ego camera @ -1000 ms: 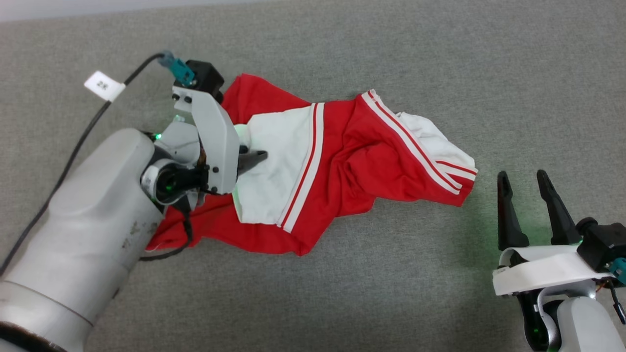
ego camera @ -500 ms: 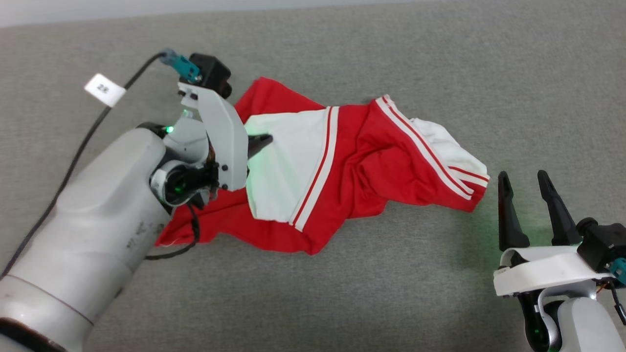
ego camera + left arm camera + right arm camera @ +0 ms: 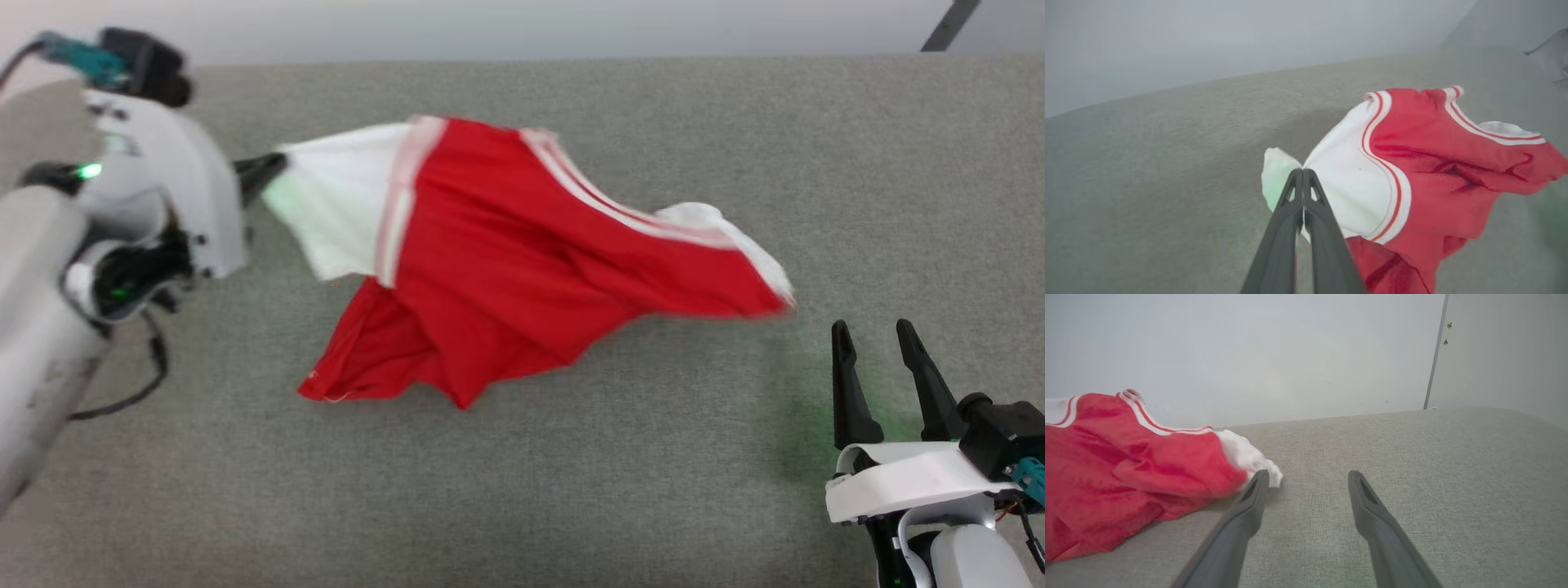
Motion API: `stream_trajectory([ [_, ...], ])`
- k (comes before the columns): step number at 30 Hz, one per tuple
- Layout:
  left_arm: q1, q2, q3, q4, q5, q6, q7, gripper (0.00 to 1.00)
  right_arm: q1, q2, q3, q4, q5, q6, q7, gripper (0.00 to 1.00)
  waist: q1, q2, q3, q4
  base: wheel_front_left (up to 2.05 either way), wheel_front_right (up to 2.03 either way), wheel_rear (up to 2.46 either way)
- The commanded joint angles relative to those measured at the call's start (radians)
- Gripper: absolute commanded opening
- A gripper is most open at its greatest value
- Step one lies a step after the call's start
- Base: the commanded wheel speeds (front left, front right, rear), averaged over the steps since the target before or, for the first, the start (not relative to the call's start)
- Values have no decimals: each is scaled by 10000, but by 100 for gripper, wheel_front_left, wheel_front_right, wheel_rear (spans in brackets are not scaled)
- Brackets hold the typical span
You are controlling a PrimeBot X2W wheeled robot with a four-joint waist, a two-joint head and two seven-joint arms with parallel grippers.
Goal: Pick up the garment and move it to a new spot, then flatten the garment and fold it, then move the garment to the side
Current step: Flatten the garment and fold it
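The left gripper (image 3: 1303,175) is pinched tight on the edge of one white sleeve (image 3: 1347,192), and the shirt (image 3: 506,245) hangs from that single hold, stretched across the middle of the grey table (image 3: 653,490). Its red body sags below and its other sleeve trails out toward the right gripper (image 3: 872,327). The cloth is blurred, so I cannot tell whether the low corner (image 3: 326,392) touches the table. The right gripper is empty, its fingers spread wide, low at the near right, just beside the trailing sleeve. To my eye the step in hand is carrying the shirt to its new spot. It goes best with a firm pinch, a lift that clears the hanging red part, and a steady pace so the cloth does not swing or slip. Laying the far end down first should leave fewer wrinkles to flatten.
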Motion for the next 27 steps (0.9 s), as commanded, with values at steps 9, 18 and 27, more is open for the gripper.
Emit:
stream_trajectory([
  [9, 489, 381, -606, 2015, 1279, 911, -758, 0, -163, 20, 163, -53, 5, -1, -9, 100, 0, 0, 215, -230, 0, 0, 0],
  [18, 69, -38, -973, 4129, 2433, 1644, -2358, 0, -231, 15, 87, -86, -119, 1, -8, 100, 0, 0, 554, -469, 0, 0, 0],
  [27, 525, -1017, -546, 5210, 1834, 845, -3745, 100, -1167, -780, 1485, 733, 115, -1, 335, 100, 0, 0, 246, 24, 0, 0, 0],
])
